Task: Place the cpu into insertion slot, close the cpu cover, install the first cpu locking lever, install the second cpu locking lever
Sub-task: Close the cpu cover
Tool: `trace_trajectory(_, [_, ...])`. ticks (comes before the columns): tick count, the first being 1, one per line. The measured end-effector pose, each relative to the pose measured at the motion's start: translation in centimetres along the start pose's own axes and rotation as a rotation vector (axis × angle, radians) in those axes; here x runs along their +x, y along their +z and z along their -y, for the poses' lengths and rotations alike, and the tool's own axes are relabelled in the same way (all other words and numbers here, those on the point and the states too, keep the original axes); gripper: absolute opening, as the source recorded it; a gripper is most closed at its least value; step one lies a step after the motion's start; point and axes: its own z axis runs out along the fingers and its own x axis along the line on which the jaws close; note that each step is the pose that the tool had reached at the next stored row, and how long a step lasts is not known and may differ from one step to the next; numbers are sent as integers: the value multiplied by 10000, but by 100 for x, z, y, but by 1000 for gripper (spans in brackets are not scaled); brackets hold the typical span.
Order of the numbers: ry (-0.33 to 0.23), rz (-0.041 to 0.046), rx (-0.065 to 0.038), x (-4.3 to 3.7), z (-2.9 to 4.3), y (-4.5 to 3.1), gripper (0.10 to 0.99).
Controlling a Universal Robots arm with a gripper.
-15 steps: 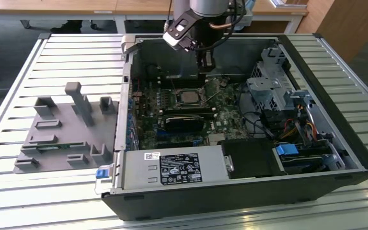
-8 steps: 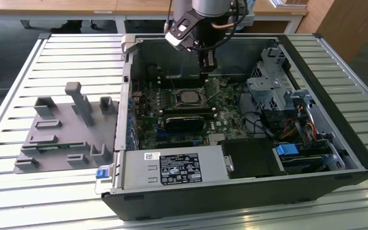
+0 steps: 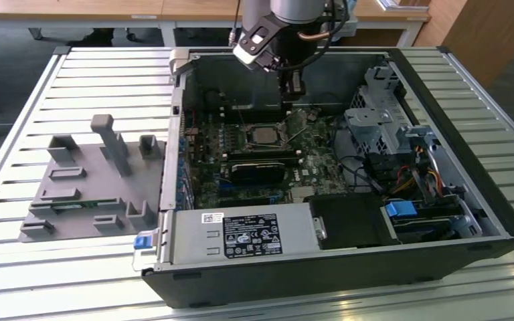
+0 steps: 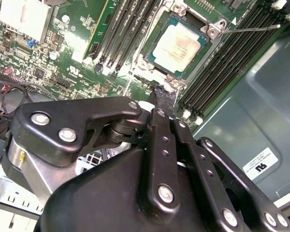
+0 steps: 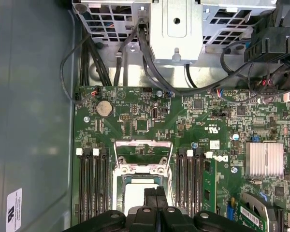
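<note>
**CPU SEATED, COVER NOT YET CLOSED**

My gripper [image 5: 155,192] hangs just above the socket, fingers pressed together on nothing. I judge that a narrow tip suits pushing, not carrying. Beneath it the cpu [image 4: 179,42] lies flat in the insertion slot [image 4: 210,46], so placement looks done. Beyond, the cpu cover [image 5: 144,143] appears raised, and a thin locking lever [image 4: 253,29] juts free, unlatched.

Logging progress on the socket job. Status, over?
Gripper at the socket's edge, jaws shut, nothing seen between them. Cpu seated, cpu cover still raised. One thin lever sticking out sideways. Nothing in the way.
</note>
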Motion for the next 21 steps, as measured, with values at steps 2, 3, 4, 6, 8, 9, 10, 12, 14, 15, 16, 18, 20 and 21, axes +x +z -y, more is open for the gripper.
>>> trace_trajectory(2, [0,-1,0,0,-9,1,122])
trace_trajectory(3, [0,-1,0,0,-14,1,122])
trace_trajectory(4, [0,-1,0,0,-19,1,122])
trace_trajectory(6, [0,0,0,0,-28,1,122])
trace_trajectory(8, [0,0,0,0,-37,2,122])
trace_trajectory(9, [0,0,0,0,-41,2,122])
trace_trajectory(10, [0,0,0,0,-45,2,122])
trace_trajectory(12, [0,0,0,0,-53,2,122])
trace_trajectory(14, [0,-1,0,0,-62,3,122])
trace_trajectory(15, [0,0,0,0,-66,3,122])
trace_trajectory(16, [0,-1,0,0,-71,3,122])
trace_trajectory(18, [0,-1,0,1,-81,4,122])
trace_trajectory(20, [0,0,0,1,-91,4,122])
trace_trajectory(21, [0,-1,0,1,-96,4,122])
